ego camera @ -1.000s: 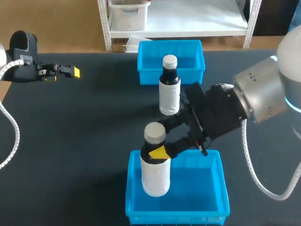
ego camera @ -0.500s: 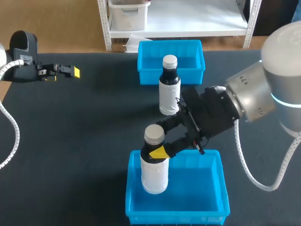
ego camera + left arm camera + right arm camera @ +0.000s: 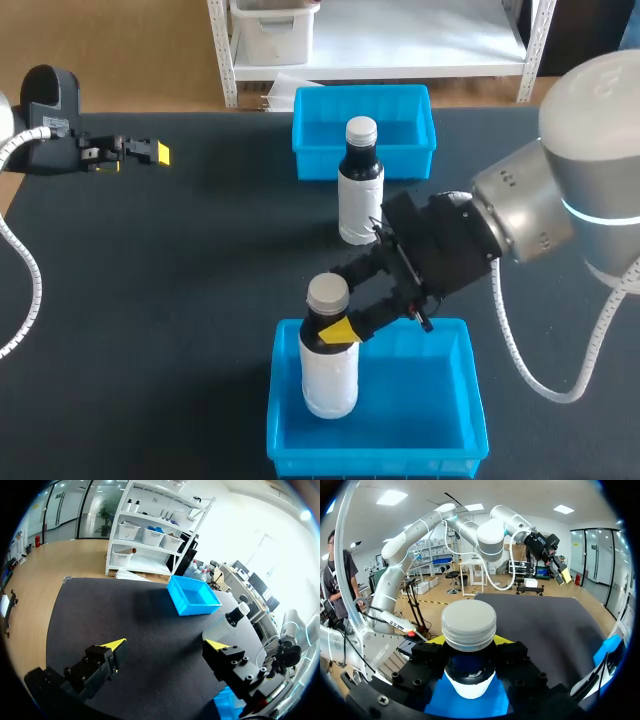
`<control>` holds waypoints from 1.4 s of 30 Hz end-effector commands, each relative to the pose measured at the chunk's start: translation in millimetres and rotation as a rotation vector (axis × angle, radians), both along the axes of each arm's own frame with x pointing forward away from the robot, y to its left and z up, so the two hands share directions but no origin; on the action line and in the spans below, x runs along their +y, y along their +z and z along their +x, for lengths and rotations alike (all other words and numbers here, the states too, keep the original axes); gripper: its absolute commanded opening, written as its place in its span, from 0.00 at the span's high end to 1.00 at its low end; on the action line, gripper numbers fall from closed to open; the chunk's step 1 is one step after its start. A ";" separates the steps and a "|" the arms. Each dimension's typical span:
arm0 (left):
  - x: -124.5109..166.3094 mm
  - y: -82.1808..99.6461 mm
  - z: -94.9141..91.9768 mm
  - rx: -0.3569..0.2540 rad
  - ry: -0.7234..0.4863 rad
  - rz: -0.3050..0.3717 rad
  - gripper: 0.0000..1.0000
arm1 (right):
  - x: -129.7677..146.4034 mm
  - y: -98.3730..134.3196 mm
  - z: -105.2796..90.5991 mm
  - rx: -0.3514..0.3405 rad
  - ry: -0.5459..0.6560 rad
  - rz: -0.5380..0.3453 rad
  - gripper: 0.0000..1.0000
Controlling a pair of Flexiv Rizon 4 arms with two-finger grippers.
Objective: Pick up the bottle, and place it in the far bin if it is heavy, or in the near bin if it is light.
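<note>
Right end effector (image 3: 328, 326): closed on the neck of the white bottle (image 3: 330, 375), just under its grey cap (image 3: 327, 293). The right wrist view shows a yellow-tipped finger on either side of the neck, both pressing against it.
White bottle: upright, its lower body inside the walls of the near bin (image 3: 378, 462), towards that bin's left side. Whether its base rests on the bin floor or hangs just above it cannot be told.
Near bin: blue, at the middle of the counter's (image 3: 150, 300) near edge; apart from the held bottle, nothing shows in it.
Far bin (image 3: 365, 92): blue, at the middle of the counter's far edge, with nothing visible in it.
Second bottle (image 3: 360, 185): dark neck, white label and cap. It stands upright on the counter between the two bins, just in front of the far bin, with nothing holding it.
Left end effector (image 3: 135, 155): near the counter's far-left corner, well away from both bins, fingers spread wide with nothing between them.
Done so far: the pick-up is done, and the choice of bin appears made. The near bin suggests this bottle was judged light.
Left to do: set the base down if it is not yet down, open the right fingers, and lift the arm clear without tipping the bottle.
Open question: the second bottle is unsorted, and whether it belongs to this task cannot be told.
</note>
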State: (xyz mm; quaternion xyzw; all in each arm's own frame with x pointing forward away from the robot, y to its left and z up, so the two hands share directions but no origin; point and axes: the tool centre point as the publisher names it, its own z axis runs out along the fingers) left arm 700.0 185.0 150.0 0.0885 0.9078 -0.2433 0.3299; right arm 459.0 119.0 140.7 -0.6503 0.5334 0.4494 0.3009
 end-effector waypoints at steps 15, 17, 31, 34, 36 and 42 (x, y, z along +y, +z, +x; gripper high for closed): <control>0.0 0.0 0.0 0.000 0.000 0.000 0.00 | 1.4 -4.2 2.1 0.010 0.011 -0.012 0.00; 0.0 0.0 0.0 0.000 0.000 0.000 0.00 | 1.3 -4.3 2.1 0.010 0.012 -0.013 0.00; 0.0 0.0 0.0 0.000 0.000 0.000 0.00 | -43.0 -7.9 26.4 0.001 -0.072 -0.095 0.00; 0.0 0.0 0.0 0.000 0.000 0.000 0.00 | -63.4 -7.7 37.5 0.000 -0.115 -0.113 0.00; 0.0 0.0 0.0 0.000 0.000 0.000 0.00 | -76.8 -7.4 46.0 -0.001 -0.143 -0.123 0.00; 0.0 0.0 0.0 0.000 0.000 0.000 0.00 | -111.2 -6.7 86.8 -0.009 -0.241 -0.135 0.00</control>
